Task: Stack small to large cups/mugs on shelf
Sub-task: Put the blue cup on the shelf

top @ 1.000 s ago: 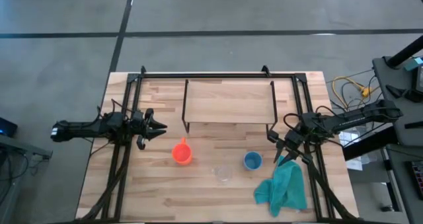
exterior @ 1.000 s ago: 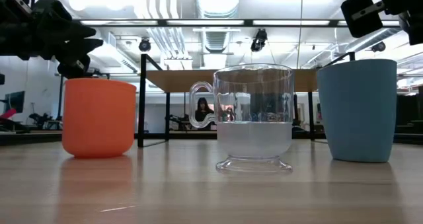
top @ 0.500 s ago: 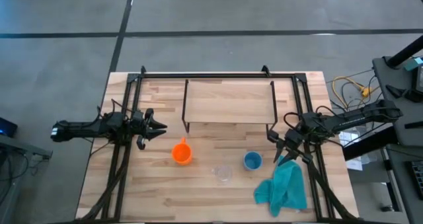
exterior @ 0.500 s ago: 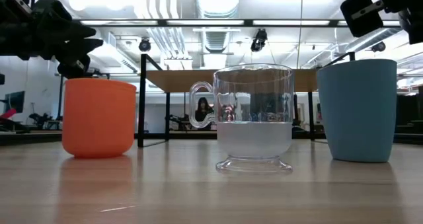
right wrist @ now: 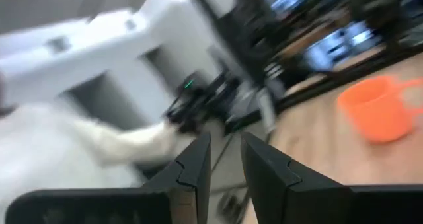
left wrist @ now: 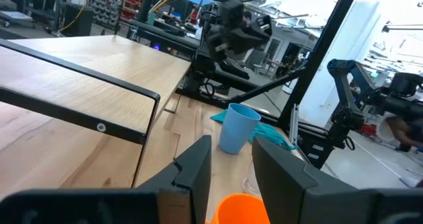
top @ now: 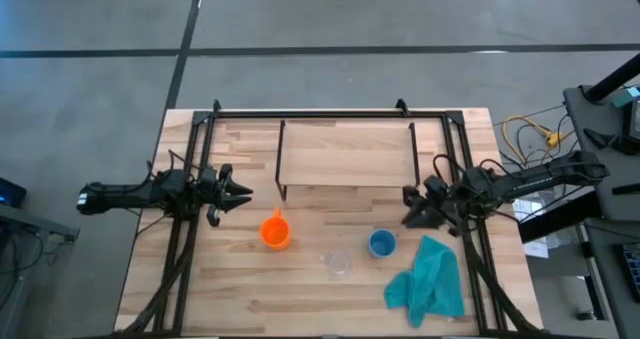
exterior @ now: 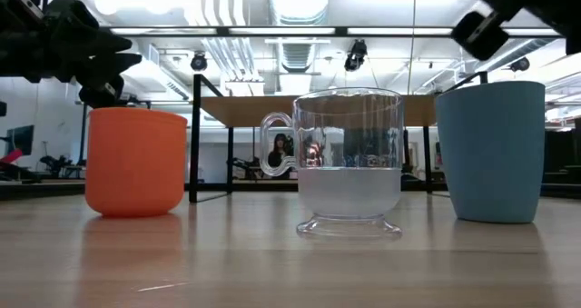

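The left gripper (top: 240,193) is held w/ fingers a bit apart, near the orange cup (top: 275,230). The clear cup (top: 338,264) is set in the middle, the blue cup (top: 381,243) beside it. The shelf (top: 347,153) is bare. The right gripper (top: 412,211) is kept narrowly parted above the blue cup, nothing held.

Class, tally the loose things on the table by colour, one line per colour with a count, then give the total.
Orange: 1, the orange cup
Blue: 1, the blue cup
Clear: 1, the clear cup
Teal: 1, the teal cloth
Total: 4
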Robot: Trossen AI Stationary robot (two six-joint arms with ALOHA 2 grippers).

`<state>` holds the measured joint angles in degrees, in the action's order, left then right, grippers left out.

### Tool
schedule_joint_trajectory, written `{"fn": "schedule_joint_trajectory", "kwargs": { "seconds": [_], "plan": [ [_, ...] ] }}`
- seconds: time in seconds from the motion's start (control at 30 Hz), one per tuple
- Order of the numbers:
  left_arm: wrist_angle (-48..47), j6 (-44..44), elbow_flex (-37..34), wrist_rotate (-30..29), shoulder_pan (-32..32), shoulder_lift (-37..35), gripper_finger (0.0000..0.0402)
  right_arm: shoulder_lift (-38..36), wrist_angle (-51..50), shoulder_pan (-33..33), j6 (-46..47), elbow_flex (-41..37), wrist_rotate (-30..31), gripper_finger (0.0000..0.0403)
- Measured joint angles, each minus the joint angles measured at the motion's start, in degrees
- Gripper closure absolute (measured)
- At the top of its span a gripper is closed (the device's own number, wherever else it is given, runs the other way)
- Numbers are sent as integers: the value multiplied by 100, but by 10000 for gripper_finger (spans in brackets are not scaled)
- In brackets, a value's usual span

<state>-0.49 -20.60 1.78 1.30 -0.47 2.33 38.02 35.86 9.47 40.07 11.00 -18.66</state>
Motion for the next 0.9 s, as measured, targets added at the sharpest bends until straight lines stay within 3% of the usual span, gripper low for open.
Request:
{"fn": "schedule_joint_trajectory", "kwargs": {
  "seconds": [0.13,0.33,0.5,0.7,0.9],
  "plan": [
    [0,206,0,-9,1,0,304,2,12,0,-65,0,726,324],
    [0,1611,0,-15,1,0,304,2,48,0,-537,0,1935,323],
    [63,2375,0,-113,0,0,304,3,195,0,-457,0,2025,323],
    [653,1439,121,-177,0,0,304,6,533,2,-391,2,2025,323],
    [572,1533,659,15,0,123,304,179,480,2,-999,661,2029,323]
  ]
}}
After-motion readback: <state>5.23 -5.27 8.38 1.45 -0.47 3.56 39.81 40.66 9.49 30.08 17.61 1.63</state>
